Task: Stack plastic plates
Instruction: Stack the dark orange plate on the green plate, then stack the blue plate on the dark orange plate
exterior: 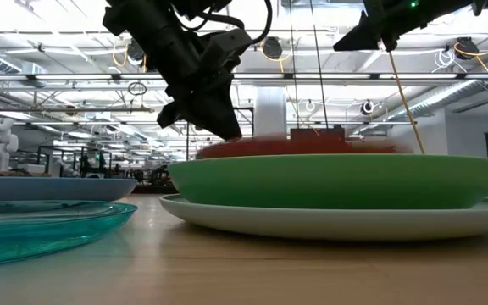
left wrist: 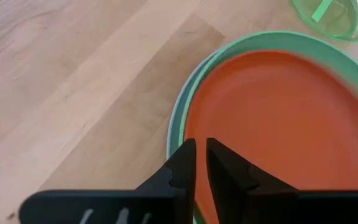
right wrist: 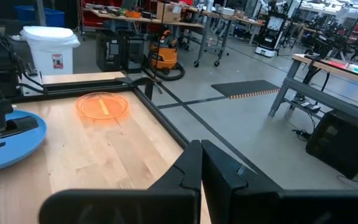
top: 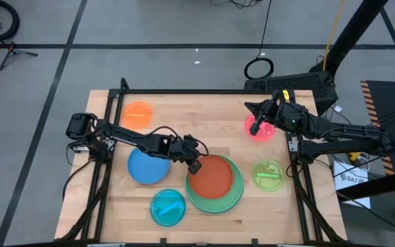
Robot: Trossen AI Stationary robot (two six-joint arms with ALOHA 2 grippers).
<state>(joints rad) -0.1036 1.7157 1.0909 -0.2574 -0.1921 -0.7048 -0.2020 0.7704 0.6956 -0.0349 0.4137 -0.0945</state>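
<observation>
The rust-brown plate [top: 216, 176] lies inside the green plate [top: 233, 197], which rests on a pale blue plate [left wrist: 174, 134] near the table's middle. My left gripper [top: 195, 165] is at the rust-brown plate's left rim, slightly open. Around the stack lie the blue plate [top: 147, 168], the translucent cyan plate [top: 168, 207], the orange plate [top: 138, 113] and the lime plate [top: 267, 173]. My right gripper [top: 254, 125] hovers shut above the pink plate [top: 262, 130] and holds nothing. My left gripper has just let go of the rust-brown plate's left rim [left wrist: 190, 134], its two fingers slightly apart. It comes slanting down from the table's left side. The plate sits roughly level in the green plate [exterior: 329, 178] and shows blurred.
Bare wood lies at the table's far middle and along its near edge. A black frame [right wrist: 73, 87] borders the table's sides. The lime plate [left wrist: 328, 15] sits close to the stack's right side. The right arm's base stands at the right edge.
</observation>
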